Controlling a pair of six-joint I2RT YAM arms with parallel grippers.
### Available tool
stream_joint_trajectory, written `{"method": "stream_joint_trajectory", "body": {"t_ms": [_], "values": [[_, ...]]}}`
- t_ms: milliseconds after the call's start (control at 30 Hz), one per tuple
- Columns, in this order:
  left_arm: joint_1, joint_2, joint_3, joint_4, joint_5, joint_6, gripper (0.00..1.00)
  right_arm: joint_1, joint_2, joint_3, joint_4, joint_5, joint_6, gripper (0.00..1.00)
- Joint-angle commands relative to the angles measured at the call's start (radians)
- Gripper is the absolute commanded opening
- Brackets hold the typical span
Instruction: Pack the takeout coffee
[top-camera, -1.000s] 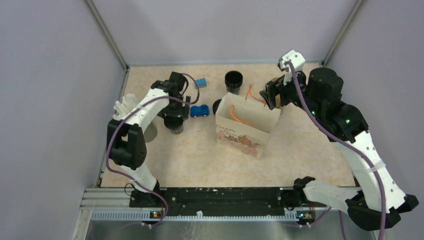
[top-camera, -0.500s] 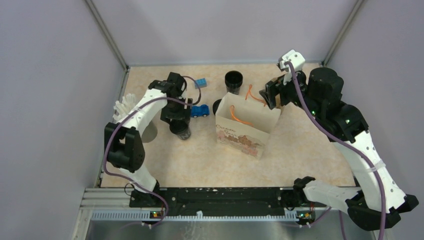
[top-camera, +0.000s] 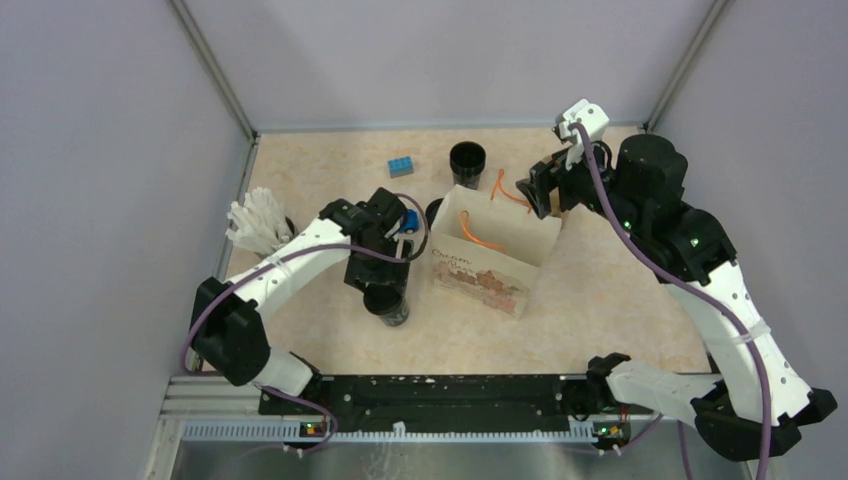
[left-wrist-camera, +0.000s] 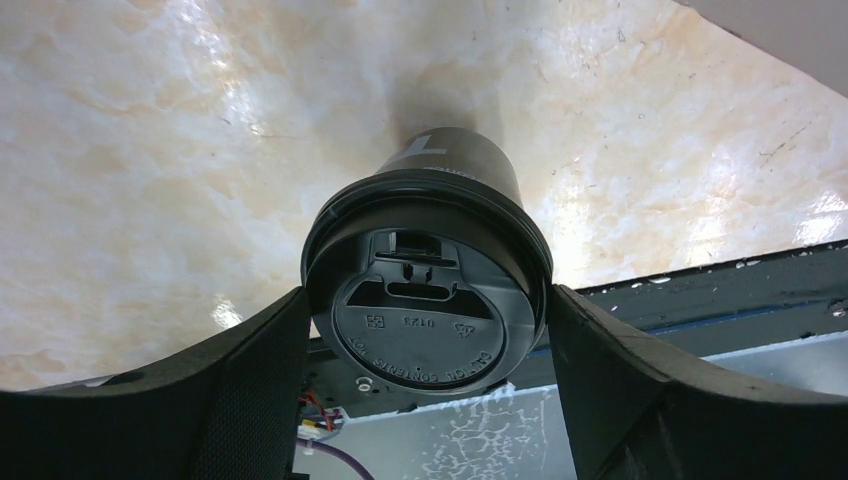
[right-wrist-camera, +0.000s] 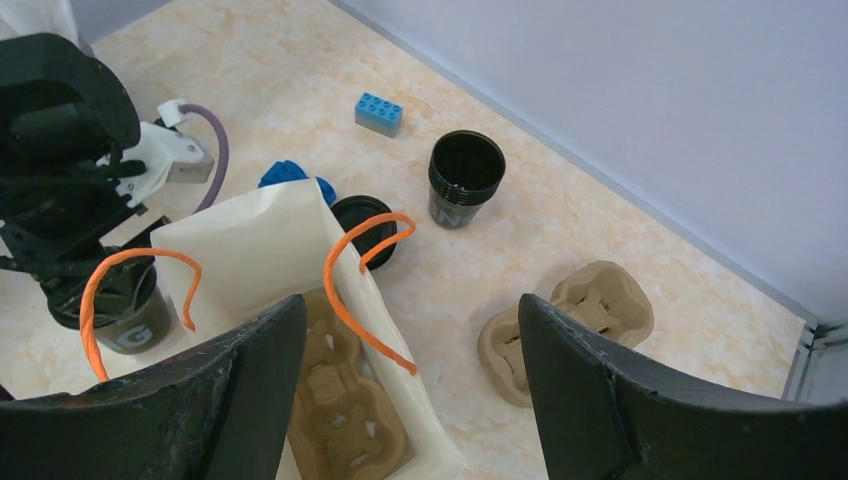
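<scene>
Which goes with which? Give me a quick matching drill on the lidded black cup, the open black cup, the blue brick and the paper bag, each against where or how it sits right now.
Things:
1. lidded black cup
2. open black cup
3. blue brick
4. paper bag

Places or states:
A. has a pulp carrier inside it
B. lies alone on the table toward the far wall
C. gripped between the fingers of the left gripper
D. stands upright with no lid, just beyond the bag

Pairs: 1-C, 2-D, 3-B, 4-A.
</scene>
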Motion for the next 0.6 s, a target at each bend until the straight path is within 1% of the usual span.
{"method": "stream_joint_trajectory", "body": {"t_ms": [0, 200, 367, 433, 567], "values": [[-0.051, -0.032, -0.025, 0.027, -0.057, -0.103, 0.67, 0.007, 0.006, 0.044, 0.047, -0.018, -0.002, 0.76], [-0.127, -0.032, -0.044, 0.053, -0.078, -0.164, 0.70, 0.007, -0.005, 0.035, 0.057, -0.014, -0.006, 0.75], [-0.170, -0.038, -0.083, 0.080, -0.061, -0.220, 0.73, 0.007, -0.027, 0.019, 0.054, 0.002, -0.015, 0.75], [-0.182, -0.046, -0.086, 0.082, -0.063, -0.238, 0.76, 0.007, -0.035, 0.013, 0.046, 0.007, -0.019, 0.75], [-0.196, -0.058, -0.062, 0.080, -0.056, -0.255, 0.85, 0.007, -0.054, 0.002, 0.037, 0.011, -0.021, 0.75]]}}
